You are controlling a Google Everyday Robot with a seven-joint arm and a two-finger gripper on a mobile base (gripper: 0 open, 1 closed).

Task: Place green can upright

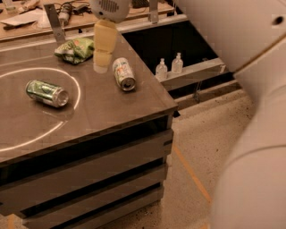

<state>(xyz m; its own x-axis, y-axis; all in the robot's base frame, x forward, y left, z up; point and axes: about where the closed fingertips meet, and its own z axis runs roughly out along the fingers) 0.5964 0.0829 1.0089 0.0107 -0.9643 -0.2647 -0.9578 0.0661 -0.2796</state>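
The green can (46, 93) is dark green with pale markings and silver ends. It lies on its side on the brown table (103, 107), inside a white circle marked on the top. My gripper (103, 62) hangs over the table between the green snack bag (76, 49) and a white-and-pale-green can (124, 74), which also lies on its side. The gripper is to the right of the green can and well apart from it. It holds nothing that I can see.
The table's right edge drops to a speckled floor (196, 147). Two small clear bottles (169, 67) stand on a low shelf beyond that edge. A cluttered bench (44, 13) runs along the back. My white arm (250, 112) fills the right side.
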